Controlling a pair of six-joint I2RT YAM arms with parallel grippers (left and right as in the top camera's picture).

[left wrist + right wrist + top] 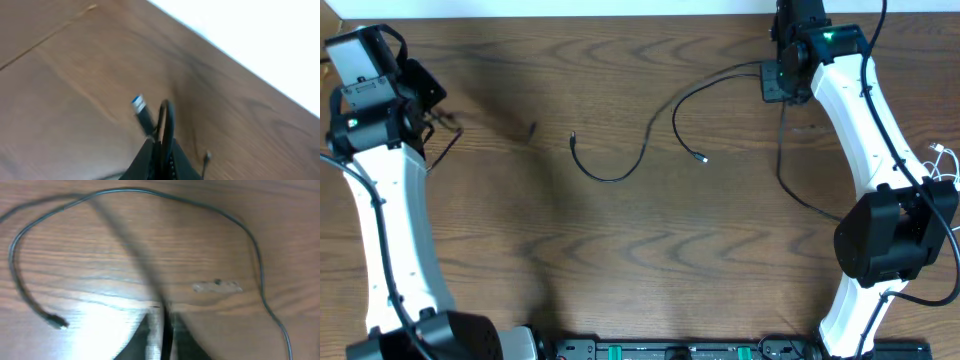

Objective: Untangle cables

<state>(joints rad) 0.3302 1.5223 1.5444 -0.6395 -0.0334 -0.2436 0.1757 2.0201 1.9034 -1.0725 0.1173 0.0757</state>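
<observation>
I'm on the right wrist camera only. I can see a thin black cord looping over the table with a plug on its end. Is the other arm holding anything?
Observer: Yes. The left gripper is shut on a black cable that arches just above its fingertips.
Operator: Any connector near that grip?
Observer: A plug with a blue tip sticks out just past the fingers.
Operator: Any cords of another colour?
Observer: In the overhead view, a white cable lies at the edge of the picture, beside the right arm.
</observation>
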